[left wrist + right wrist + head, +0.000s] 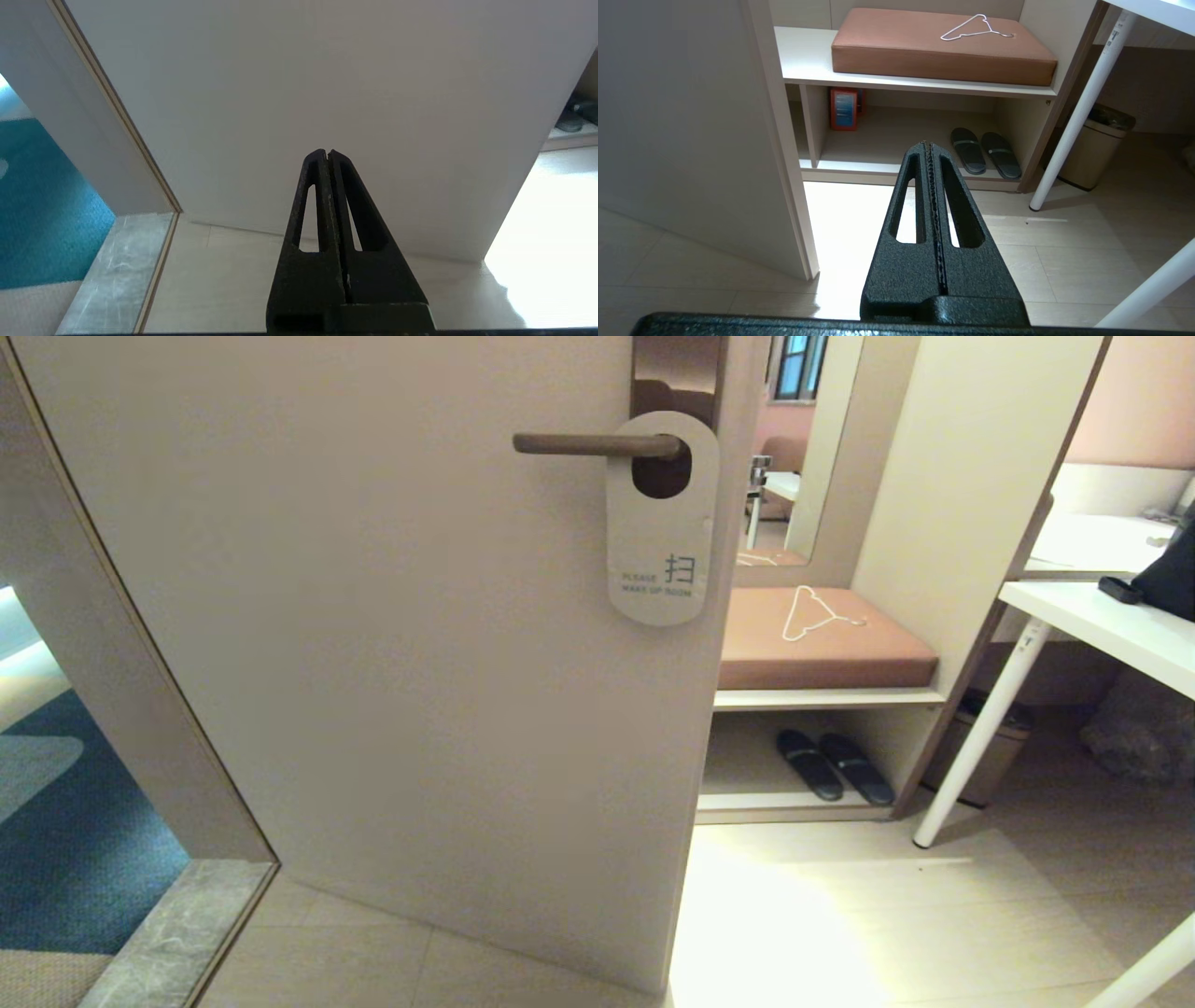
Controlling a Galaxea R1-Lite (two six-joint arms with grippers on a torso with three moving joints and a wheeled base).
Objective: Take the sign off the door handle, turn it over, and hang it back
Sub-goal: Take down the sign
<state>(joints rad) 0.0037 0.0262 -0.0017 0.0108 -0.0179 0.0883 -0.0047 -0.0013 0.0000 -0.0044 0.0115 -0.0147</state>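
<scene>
The sign (pixel 661 537) hangs by its large hole on the door handle (pixel 597 445), white side out, reading "Please make up room". The handle is a slim brown lever on a tall backplate (pixel 679 373) near the door's right edge. Neither arm shows in the head view. In the left wrist view my left gripper (pixel 326 153) is shut and empty, low down, facing the plain door panel (pixel 327 93). In the right wrist view my right gripper (pixel 927 144) is shut and empty, low, facing the floor past the door's edge (pixel 784 154).
Right of the door stands a shelf unit with a brown cushion (pixel 822 639), a white hanger (pixel 817 611) and black slippers (pixel 834 765). A white table (pixel 1111 625) and its legs (pixel 980 728) lie further right, with a bin (pixel 990 747). The door frame (pixel 140 644) is at left.
</scene>
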